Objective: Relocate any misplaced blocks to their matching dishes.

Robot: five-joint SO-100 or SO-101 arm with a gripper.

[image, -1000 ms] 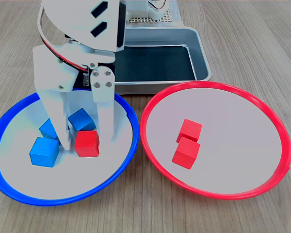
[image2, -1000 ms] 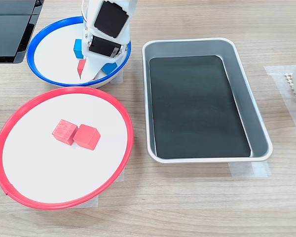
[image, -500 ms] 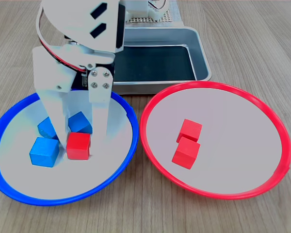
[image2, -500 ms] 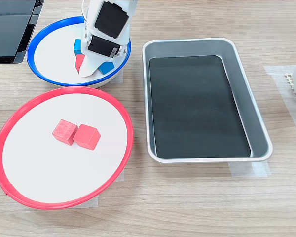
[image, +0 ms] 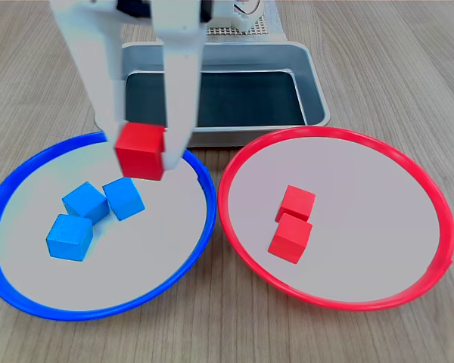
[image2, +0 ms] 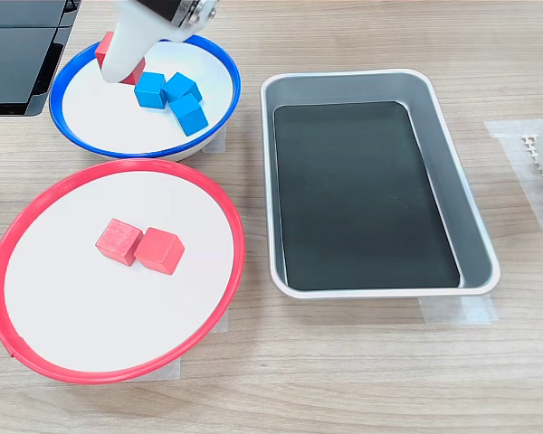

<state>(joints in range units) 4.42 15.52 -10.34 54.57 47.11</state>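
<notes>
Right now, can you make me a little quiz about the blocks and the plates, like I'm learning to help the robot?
1. How many blue blocks lie in the blue-rimmed plate?
2. True or false: the gripper holds a red block lifted above the blue-rimmed plate.
3. Where are the other two red blocks? A) in the metal tray B) in the red-rimmed plate C) on the bare table

Key:
1. Three.
2. True; its jaws are closed on the block's sides.
3. B; they sit touching each other, and the tray is empty.
</notes>
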